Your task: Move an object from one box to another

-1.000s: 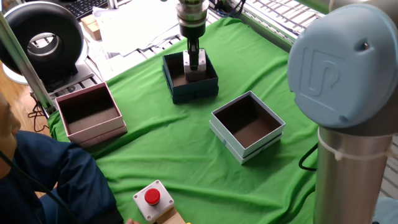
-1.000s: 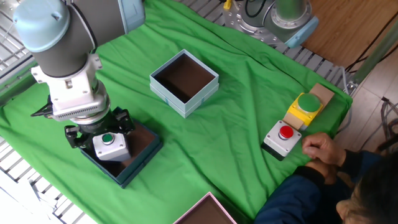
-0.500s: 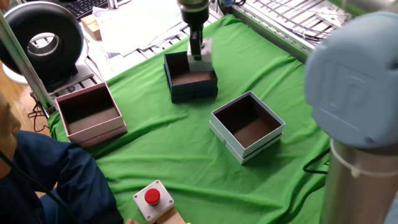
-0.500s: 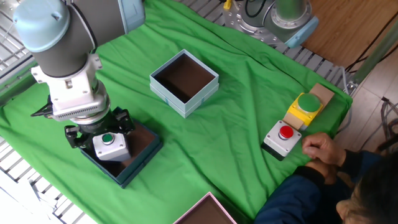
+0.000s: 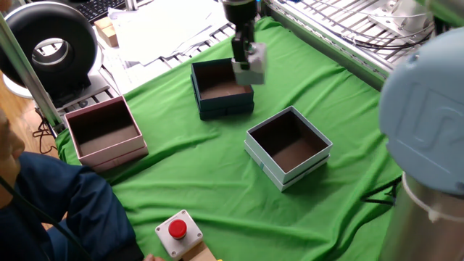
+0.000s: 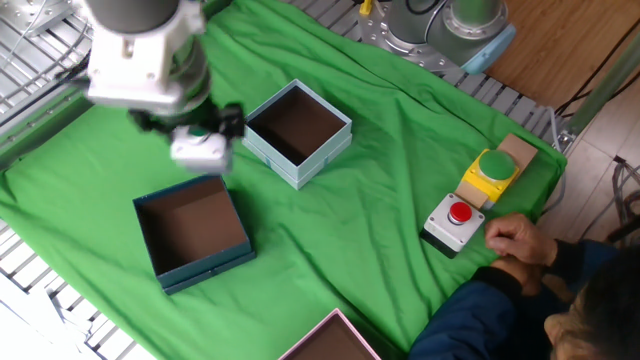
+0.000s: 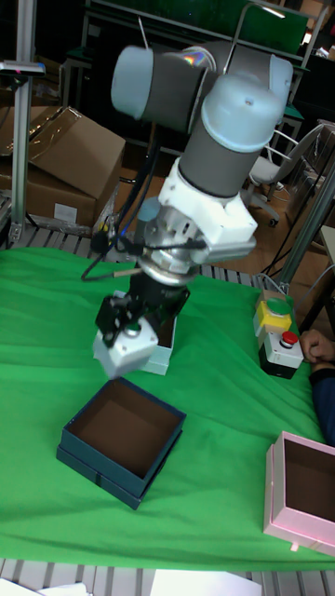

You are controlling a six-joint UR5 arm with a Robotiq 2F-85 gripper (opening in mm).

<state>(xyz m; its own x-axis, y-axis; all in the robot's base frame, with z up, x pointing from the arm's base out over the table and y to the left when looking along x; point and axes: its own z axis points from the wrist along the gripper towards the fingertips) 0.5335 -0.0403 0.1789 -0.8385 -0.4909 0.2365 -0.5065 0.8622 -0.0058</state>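
The object (image 6: pixel 203 149), a light-grey cube with a green button on top, hangs in the air with my gripper (image 6: pixel 200 135) shut on it. It sits above the far edge of the dark teal box (image 6: pixel 205 272), on the side toward the pale blue-white box (image 6: pixel 285 165). In one fixed view the object (image 5: pixel 251 65) is over the teal box's (image 5: pixel 225 104) right rim, under the gripper (image 5: pixel 245 59). The pale box (image 5: pixel 299 172) holds nothing. In the tall view the object (image 7: pixel 130 346) floats above the teal box (image 7: pixel 102 464), which shows a bare brown inside.
A pink box (image 5: pixel 109 152) stands at the cloth's left edge. A grey unit with a red button (image 6: pixel 456 220) and a yellow unit with a green button (image 6: pixel 490 172) sit by a person's hand (image 6: pixel 520 238). A ring lamp (image 5: pixel 51 47) stands beyond the cloth.
The gripper has lifted the object out of the dark teal box and carried it toward the pale box. The teal box is left with nothing in it.
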